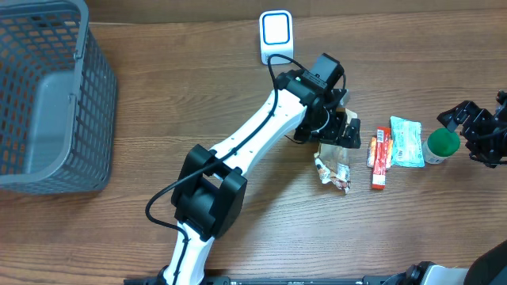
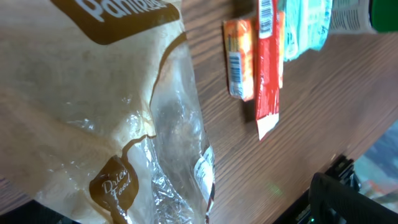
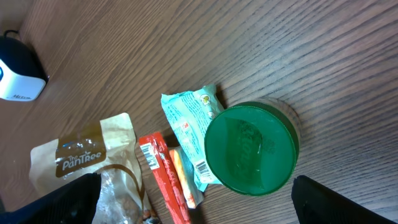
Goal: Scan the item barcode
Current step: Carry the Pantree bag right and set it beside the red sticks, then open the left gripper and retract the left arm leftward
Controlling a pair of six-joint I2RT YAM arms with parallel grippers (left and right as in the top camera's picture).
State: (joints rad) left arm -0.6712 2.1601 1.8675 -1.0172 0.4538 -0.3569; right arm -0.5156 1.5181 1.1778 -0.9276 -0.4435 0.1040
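Reaching up and to the right across the brown wooden tabletop (image 1: 158, 103), my left arm ran from its base at the near edge through the black elbow joint, its white forearm slanting toward the goods and its wrist tipped down. My left gripper (image 1: 342, 131) hung just above the crinkled beige-and-clear plastic snack bag (image 1: 333, 168), which lay on the tabletop. In my left wrist view the bag filled the left side. Both dark fingers showed, the left one mostly hidden by the bag and the right one far out in the lower right corner and off the bag, so the jaws stood apart with nothing clamped.

The small white barcode scanner (image 1: 275, 32) stood beyond that wrist, toward the far edge, apart from the bag.

To the right of the bag lay a short orange packet (image 1: 371, 150) and a long red stick packet (image 1: 382, 162), the red one lying on top of the orange one. Next came a pale teal wrapped packet (image 1: 406, 142), and then a clear jar with a round green lid (image 1: 442, 143).

My right arm came in low from the right edge. My right gripper (image 1: 469, 136) was spread wide and held nothing, its two dark fingers in the lower corners of the wrist view and the green lid just ahead of them.

A grey plastic mesh basket (image 1: 40, 95) sat at the far left, well apart from everything else.
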